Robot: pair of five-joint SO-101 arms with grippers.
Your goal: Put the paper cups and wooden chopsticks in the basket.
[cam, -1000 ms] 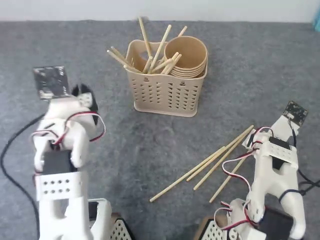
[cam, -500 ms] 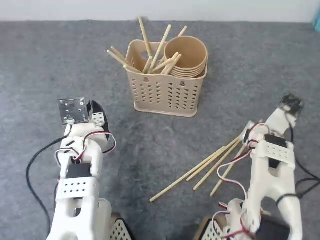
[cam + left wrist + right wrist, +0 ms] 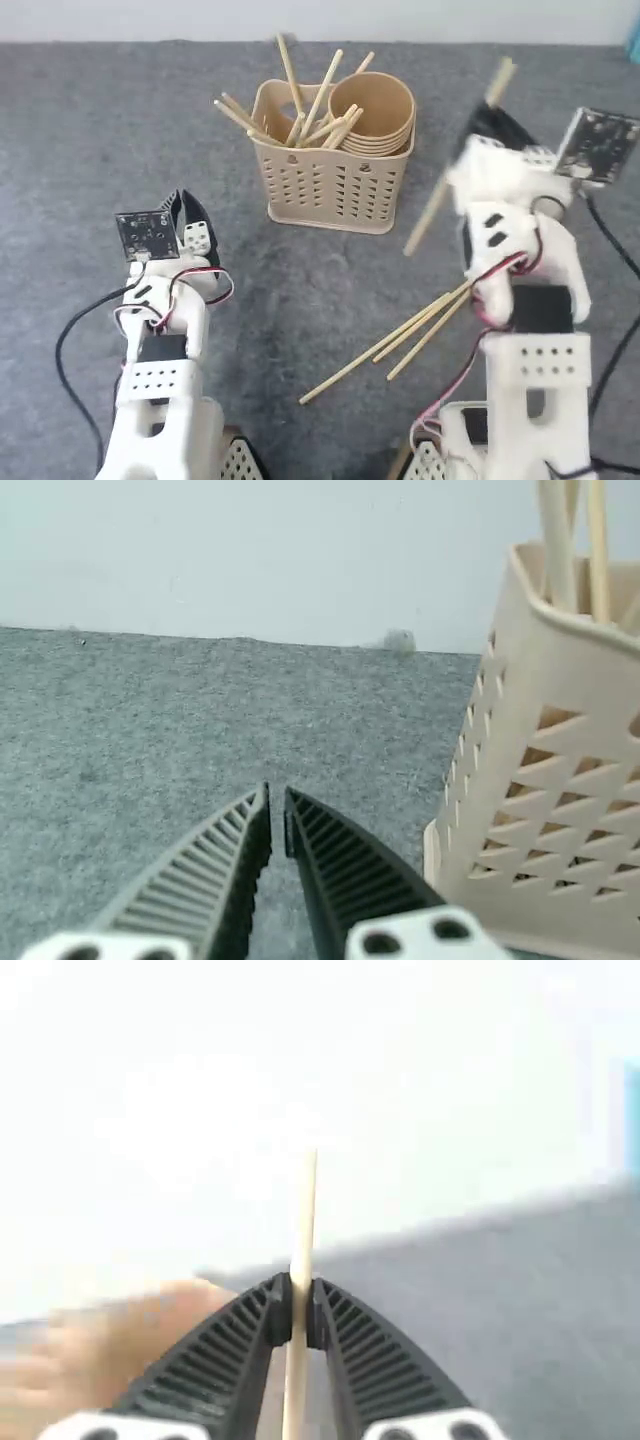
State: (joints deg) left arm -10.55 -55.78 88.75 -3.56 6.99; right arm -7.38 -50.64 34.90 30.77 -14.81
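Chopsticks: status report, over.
Right gripper shut on one chopstick, raised beside the basket. Left gripper shut, empty. Paper cups in basket; three chopsticks on the table. Nothing blocking.

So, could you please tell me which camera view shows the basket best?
The high view: the whole basket shows, with cups and chopsticks inside. The left wrist view gives one perforated side; the right wrist view has a blurred tan shape, possibly it.

A grey felt table (image 3: pixel 100 120) bears the basket (image 3: pixel 330 190) and loose chopsticks (image 3: pixel 420 326).
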